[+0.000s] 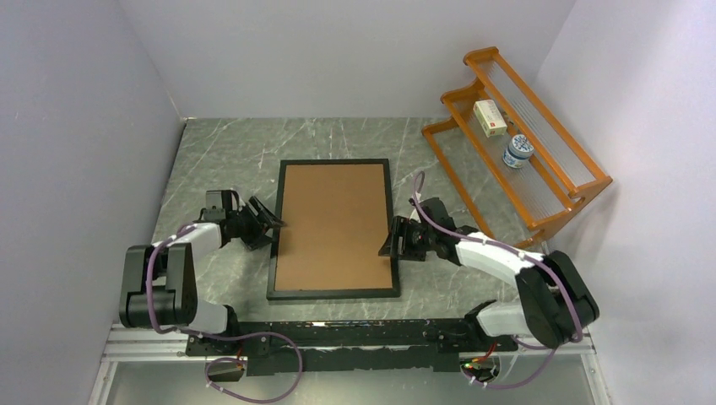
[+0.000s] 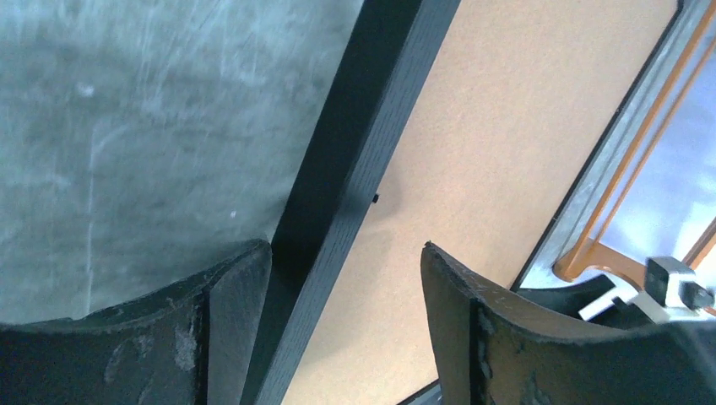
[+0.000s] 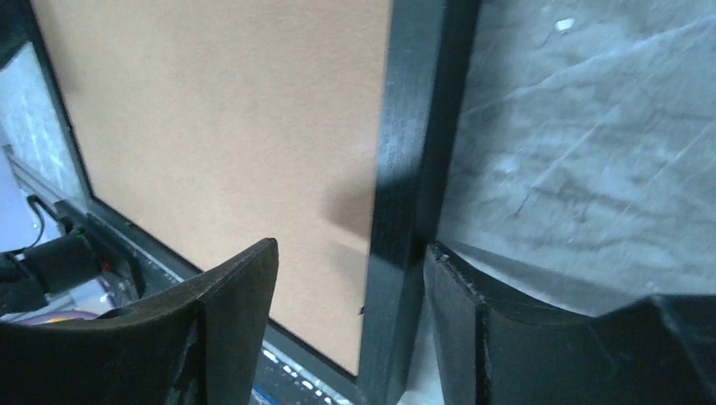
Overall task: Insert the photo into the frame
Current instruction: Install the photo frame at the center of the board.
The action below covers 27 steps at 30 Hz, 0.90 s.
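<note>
Black L fingers stand open, straddling the left rail of the frame. Outer pad sits right against the rail, inner one is apart, over the brown board; nothing clamped. R fingers likewise open astride the right rail, outer pad just beside it. Frame lies flat, back up, mid-worktop, betw. both arms. Orange rack stands far right, well apart.

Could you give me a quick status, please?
Left gripper open, astride frame, left rail; right gripper open, astride right rail. Frame face-down, brown back up. Photo not visible.
</note>
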### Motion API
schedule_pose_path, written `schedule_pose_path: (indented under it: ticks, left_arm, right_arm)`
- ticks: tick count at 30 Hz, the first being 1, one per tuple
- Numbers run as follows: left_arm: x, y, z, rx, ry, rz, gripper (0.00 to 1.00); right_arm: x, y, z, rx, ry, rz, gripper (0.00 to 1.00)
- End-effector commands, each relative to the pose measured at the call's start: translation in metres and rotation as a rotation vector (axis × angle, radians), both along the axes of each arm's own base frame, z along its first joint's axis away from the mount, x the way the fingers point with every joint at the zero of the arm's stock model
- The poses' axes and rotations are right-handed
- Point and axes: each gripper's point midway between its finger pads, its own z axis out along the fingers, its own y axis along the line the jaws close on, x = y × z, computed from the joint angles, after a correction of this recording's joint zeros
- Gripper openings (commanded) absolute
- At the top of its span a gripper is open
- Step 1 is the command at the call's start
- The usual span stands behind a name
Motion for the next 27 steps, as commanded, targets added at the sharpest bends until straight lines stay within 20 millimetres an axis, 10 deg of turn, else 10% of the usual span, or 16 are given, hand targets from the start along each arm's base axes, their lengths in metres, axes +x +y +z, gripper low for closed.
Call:
schedule_pose_path:
  ticks: [1, 8, 16, 27]
  left_arm:
    - [-0.040, 0.002, -0.014, 0.051, 0.141, 0.015, 0.73]
    - [-0.026, 0.013, -0.004, 0.129, 0.115, 0.005, 0.68]
    - [-0.028, 0.004, -0.020, 0.115, 0.151, -0.036, 0.51]
    - [-0.043, 0.000, -0.033, 0.271, 0.243, -0.071, 0.47]
  right_arm:
    - [0.014, -0.006, 0.029, -0.028, -0.084, -0.097, 0.70]
    - [0.060, -0.022, 0.048, -0.199, -0.186, -0.177, 0.78]
    - [0.068, 0.053, 0.087, 0.065, -0.248, 0.070, 0.57]
    - [0.049, 0.118, 0.039, 0.139, -0.075, 0.178, 0.49]
